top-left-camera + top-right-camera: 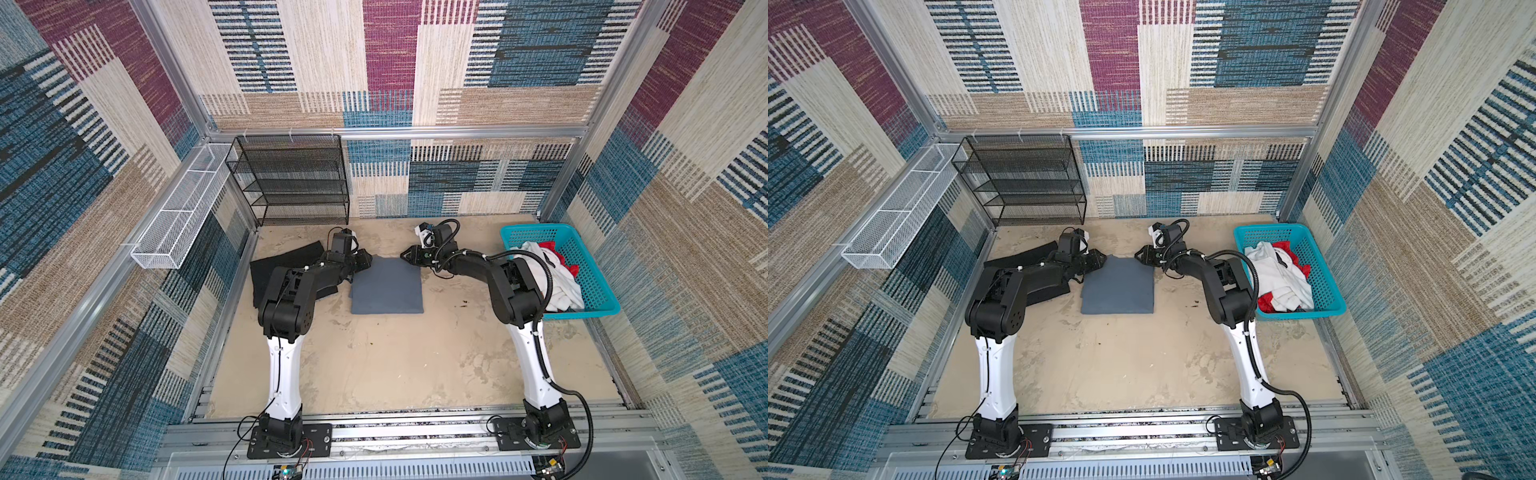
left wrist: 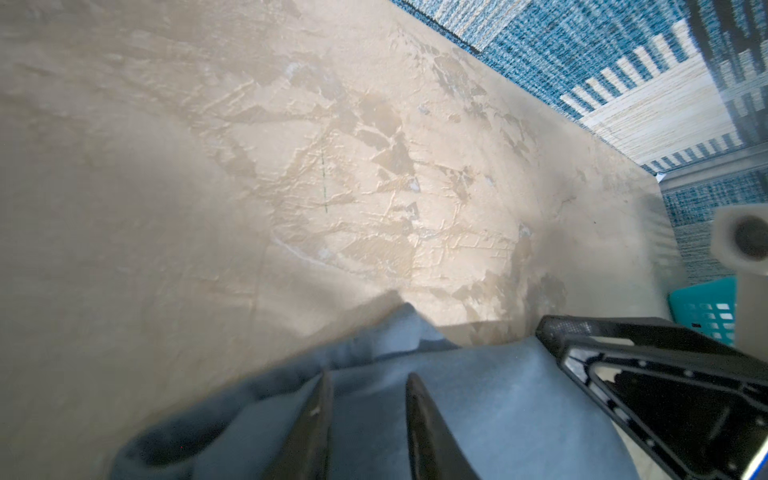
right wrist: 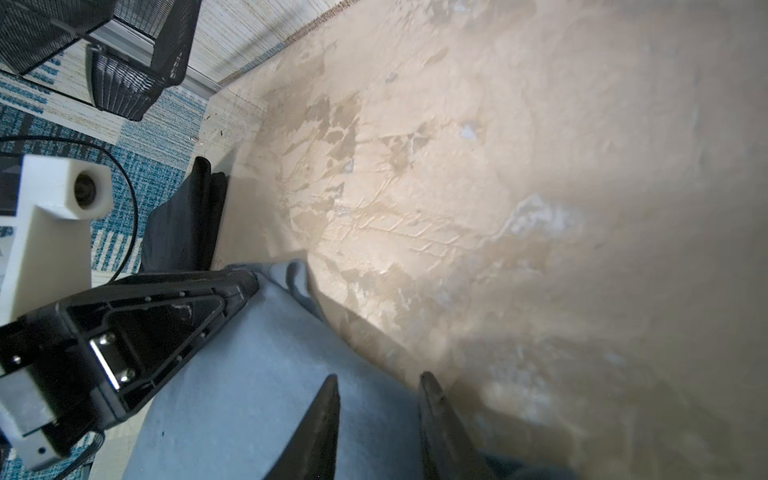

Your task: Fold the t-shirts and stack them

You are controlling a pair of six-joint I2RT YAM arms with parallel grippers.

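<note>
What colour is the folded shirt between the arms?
Slate blue-grey folded shirt, clearest in a top view.

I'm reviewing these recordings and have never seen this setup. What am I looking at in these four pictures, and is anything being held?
Two robot arms are bolted at the near edge of a beige table. Two pictures look down from overhead and are nearly identical. The other two come from a camera on each arm's wrist, looking along its fingers. A folded blue-grey t-shirt lies mid-table, with a black t-shirt left of it, partly under the left arm. A turquoise basket on the right holds a white shirt and a red shirt. The left gripper and right gripper sit at the blue-grey shirt's far corners, fingers slightly apart. I cannot tell whether they pinch it.
</note>
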